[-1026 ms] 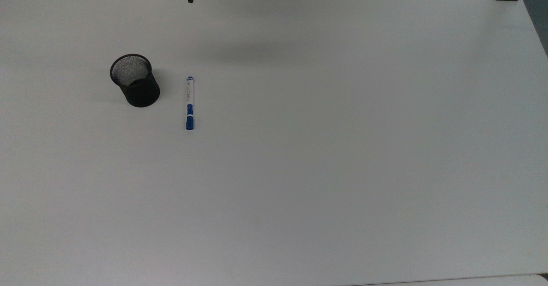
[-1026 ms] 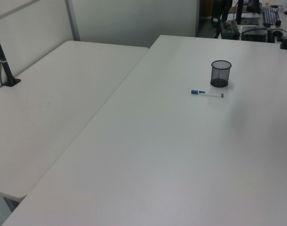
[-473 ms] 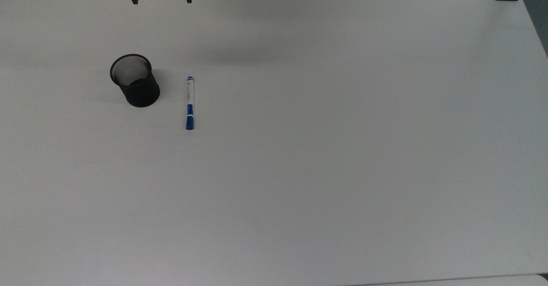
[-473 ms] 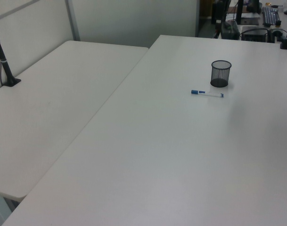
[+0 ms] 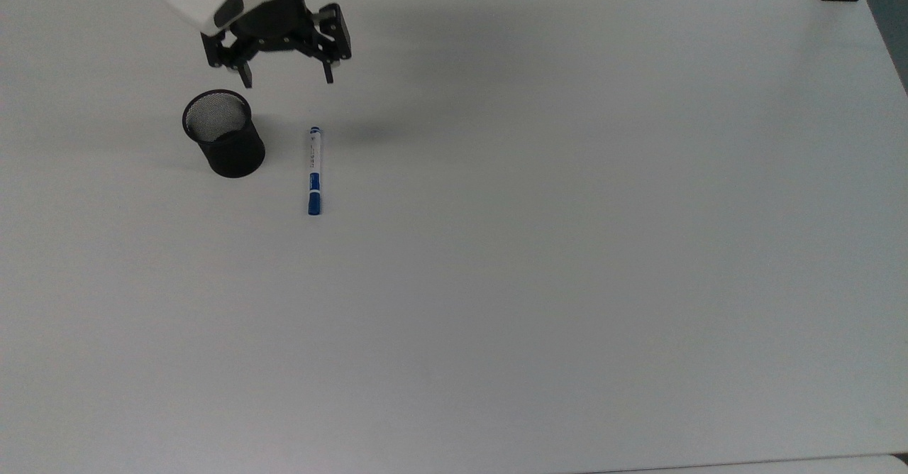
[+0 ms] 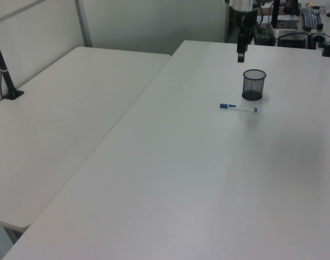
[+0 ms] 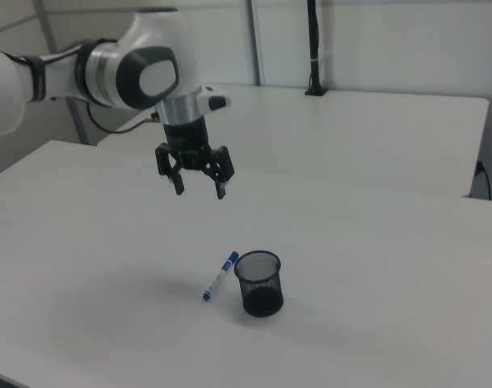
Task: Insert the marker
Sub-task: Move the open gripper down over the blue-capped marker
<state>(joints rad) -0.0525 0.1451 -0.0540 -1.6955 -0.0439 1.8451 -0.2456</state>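
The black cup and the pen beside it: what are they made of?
The black cup looks like fine metal mesh with a matte finish: the pale table shows through its weave. The pen, a marker, looks like smooth plastic, with a white printed barrel and a blue cap, though its material is only a guess.

No legible text anywhere.

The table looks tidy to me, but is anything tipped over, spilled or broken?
Nothing stands out. The black mesh cup stands upright and empty, the blue marker lies flat beside it, apart from it, and the gripper hangs above them with its fingers open.
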